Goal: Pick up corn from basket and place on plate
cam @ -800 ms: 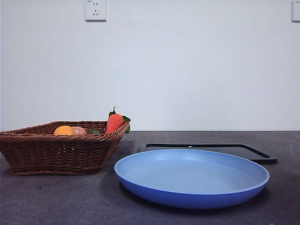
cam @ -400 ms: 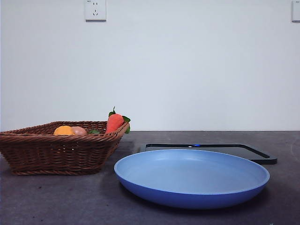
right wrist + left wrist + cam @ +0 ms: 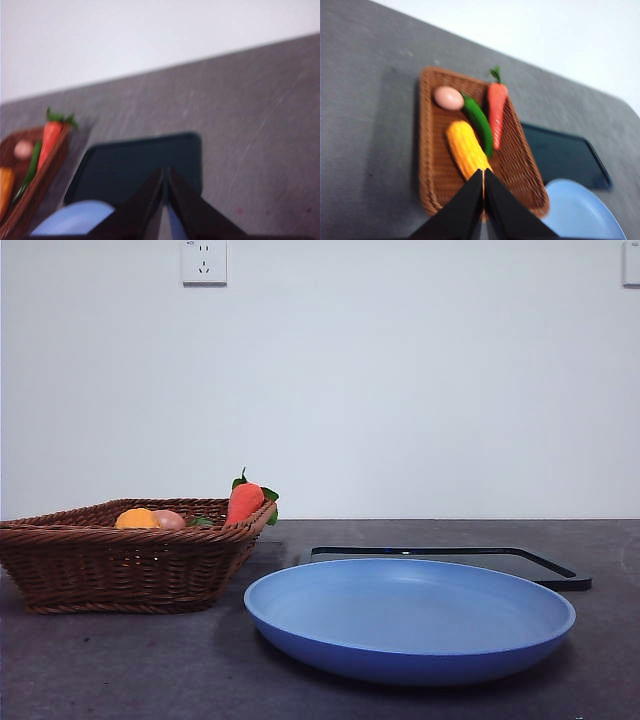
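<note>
Corn in basket; both hands aloft, holding nothing.
Corn lies lengthwise in the wicker basket beside a green pepper, carrot and egg. Left hand hangs above the basket, jaws pressed together. Right hand, jaws likewise together, hangs over the black tray. Blue plate sits bare on the surface, just beside the basket.

A plain white wall stands behind the dark grey surface. A white socket sits high up on the wall.
</note>
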Action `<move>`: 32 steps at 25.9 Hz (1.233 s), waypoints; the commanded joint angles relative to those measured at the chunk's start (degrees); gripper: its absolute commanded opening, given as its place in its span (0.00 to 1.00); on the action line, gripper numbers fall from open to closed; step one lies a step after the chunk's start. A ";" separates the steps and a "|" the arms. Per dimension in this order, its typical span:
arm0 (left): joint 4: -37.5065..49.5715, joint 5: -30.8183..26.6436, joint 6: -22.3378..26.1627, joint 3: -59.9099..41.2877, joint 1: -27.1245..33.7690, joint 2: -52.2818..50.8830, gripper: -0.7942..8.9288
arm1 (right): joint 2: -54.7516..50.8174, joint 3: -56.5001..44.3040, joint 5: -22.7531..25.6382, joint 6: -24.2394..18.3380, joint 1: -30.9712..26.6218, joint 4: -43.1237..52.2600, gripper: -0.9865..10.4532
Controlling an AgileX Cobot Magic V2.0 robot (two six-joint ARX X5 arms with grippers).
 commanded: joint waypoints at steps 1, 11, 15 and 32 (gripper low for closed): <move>-3.43 2.97 6.05 3.87 -0.20 2.86 0.09 | 3.87 4.46 -2.25 -5.57 0.83 -4.35 0.09; -12.90 5.75 12.09 8.72 -4.74 8.83 0.09 | 13.14 13.29 -4.11 -12.74 7.23 -17.27 0.09; -12.50 5.73 12.00 8.72 -5.09 9.20 0.20 | 14.53 13.53 -3.37 -12.63 8.39 -17.18 0.18; -11.10 5.75 10.73 8.74 -5.09 10.93 0.49 | 29.18 13.53 -3.74 -11.93 13.79 -14.82 0.35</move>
